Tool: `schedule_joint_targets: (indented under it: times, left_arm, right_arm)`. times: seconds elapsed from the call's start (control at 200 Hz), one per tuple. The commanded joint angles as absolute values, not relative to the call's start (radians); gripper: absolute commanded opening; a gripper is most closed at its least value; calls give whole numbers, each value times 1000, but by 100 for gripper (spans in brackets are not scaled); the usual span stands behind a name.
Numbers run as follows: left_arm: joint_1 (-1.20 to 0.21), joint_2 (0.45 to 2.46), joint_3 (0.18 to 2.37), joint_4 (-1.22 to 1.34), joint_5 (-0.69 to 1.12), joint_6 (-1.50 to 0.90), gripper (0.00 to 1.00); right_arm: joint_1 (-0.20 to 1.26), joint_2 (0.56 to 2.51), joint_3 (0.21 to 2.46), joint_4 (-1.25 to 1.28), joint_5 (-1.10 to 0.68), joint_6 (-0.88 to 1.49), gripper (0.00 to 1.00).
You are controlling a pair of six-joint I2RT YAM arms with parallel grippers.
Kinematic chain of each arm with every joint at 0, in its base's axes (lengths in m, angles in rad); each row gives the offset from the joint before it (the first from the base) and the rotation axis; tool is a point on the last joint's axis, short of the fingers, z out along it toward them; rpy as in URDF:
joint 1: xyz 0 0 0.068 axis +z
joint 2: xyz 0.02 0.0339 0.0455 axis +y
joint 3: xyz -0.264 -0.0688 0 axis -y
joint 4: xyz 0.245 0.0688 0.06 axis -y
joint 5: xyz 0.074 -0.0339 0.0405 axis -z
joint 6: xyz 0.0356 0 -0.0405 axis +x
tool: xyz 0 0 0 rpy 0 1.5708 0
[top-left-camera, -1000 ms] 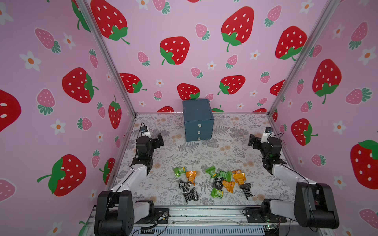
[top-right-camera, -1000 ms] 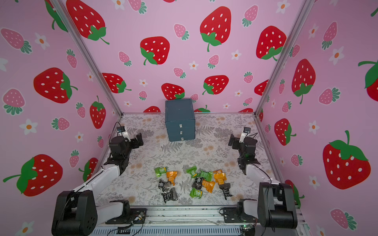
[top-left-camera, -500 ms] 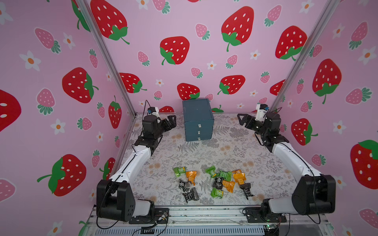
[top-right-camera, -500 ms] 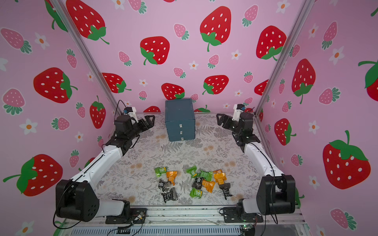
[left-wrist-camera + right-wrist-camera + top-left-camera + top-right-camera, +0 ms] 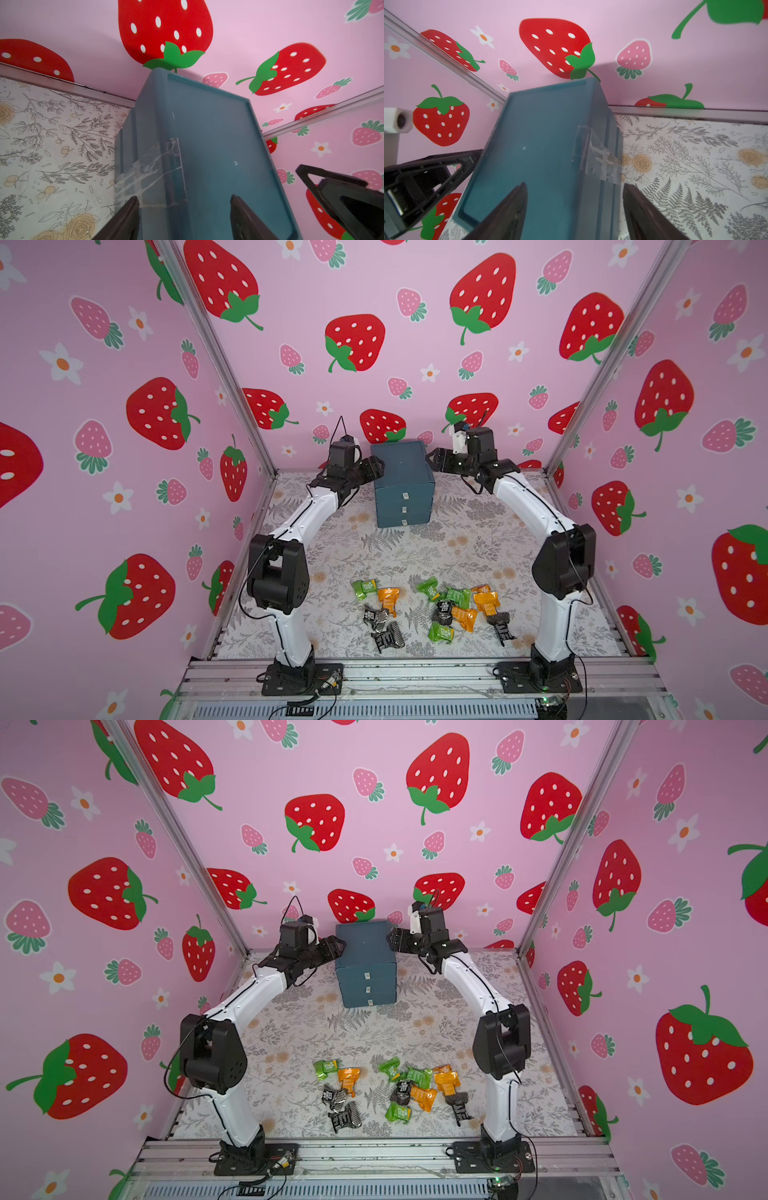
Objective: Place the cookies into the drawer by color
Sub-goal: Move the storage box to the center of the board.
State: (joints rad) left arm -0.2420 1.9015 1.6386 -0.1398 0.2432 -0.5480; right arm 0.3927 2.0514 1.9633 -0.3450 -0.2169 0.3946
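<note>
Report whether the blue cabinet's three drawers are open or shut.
Shut. In both top views all three fronts of the drawer sit flush, white tabs in line.

White-shelled arms (image 5: 305,518) with bulky black joints (image 5: 278,576), black fingers (image 5: 124,220), thin black cables (image 5: 242,593), bolted black baseplates (image 5: 301,681).

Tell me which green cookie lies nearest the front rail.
The lone green cookie beside the orange cookie; the other three green cookies lie farther back, toward the drawer.

Light: bright, even and diffuse, is filling every view. Shadow: a soft one is falling on the wall (image 5: 610,66) behind the drawer (image 5: 539,145). Edges are stretching wide-angle; tape (image 5: 149,166) is glinting faintly.
</note>
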Motion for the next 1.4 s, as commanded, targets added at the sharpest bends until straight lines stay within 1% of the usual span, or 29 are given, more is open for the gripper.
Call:
schedule_joint_targets:
  times: [0.0, 0.14, 0.245, 0.345, 0.39, 0.41, 0.505, 0.605, 0.745, 0.965, 1.026, 1.081, 1.111, 1.116, 1.161, 1.221, 1.256, 1.351, 1.391]
  left_arm:
    - [-251, 1927, 1690, -212, 238, -523, 66]
    - [-262, 1917, 1651, -188, 229, -520, 54]
    - [-268, 1901, 1608, -156, 270, -532, 43]
    - [-280, 1878, 1568, -136, 287, -534, 38]
    - [-289, 1867, 1550, -128, 289, -534, 37]
    - [-291, 1862, 1541, -126, 292, -534, 37]
    - [-300, 1831, 1486, -96, 333, -557, 35]
    - [-322, 1782, 1417, -60, 343, -570, 33]
    - [-352, 1717, 1356, -62, 317, -567, 33]
    - [-356, 1662, 1265, -26, 318, -593, 30]
    - [-359, 1656, 1256, -28, 306, -592, 32]
    - [-358, 1653, 1253, -31, 293, -590, 35]
    - [-357, 1650, 1257, -41, 284, -586, 36]
    - [-357, 1650, 1258, -43, 282, -585, 36]
    - [-356, 1643, 1262, -56, 269, -581, 40]
    - [-352, 1632, 1269, -64, 253, -584, 48]
    - [-346, 1627, 1278, -69, 252, -590, 54]
    - [-332, 1588, 1285, -72, 244, -618, 69]
    - [-333, 1558, 1274, -67, 230, -626, 73]
  right_arm:
    - [400, 2088, 2032, -475, -224, 360, 70]
    - [405, 2117, 2044, -499, -274, 354, 59]
    - [421, 2086, 1982, -469, -299, 348, 56]
    - [439, 2056, 1935, -462, -320, 353, 53]
    - [448, 2043, 1917, -462, -319, 351, 53]
    - [451, 2036, 1909, -463, -317, 351, 50]
    - [464, 1992, 1850, -459, -334, 353, 48]
    - [482, 1907, 1754, -432, -329, 358, 46]
    - [500, 1801, 1644, -420, -320, 364, 46]
    - [504, 1728, 1519, -397, -291, 357, 46]
    - [503, 1726, 1519, -402, -289, 355, 47]
    - [505, 1728, 1522, -398, -273, 354, 51]
    - [505, 1731, 1527, -406, -259, 352, 51]
    - [505, 1731, 1529, -408, -254, 352, 55]
    - [503, 1733, 1531, -411, -242, 351, 59]
    - [502, 1732, 1535, -416, -214, 353, 64]
    - [498, 1733, 1540, -413, -210, 352, 67]
    - [483, 1745, 1562, -415, -217, 365, 69]
    - [476, 1752, 1572, -417, -221, 362, 69]
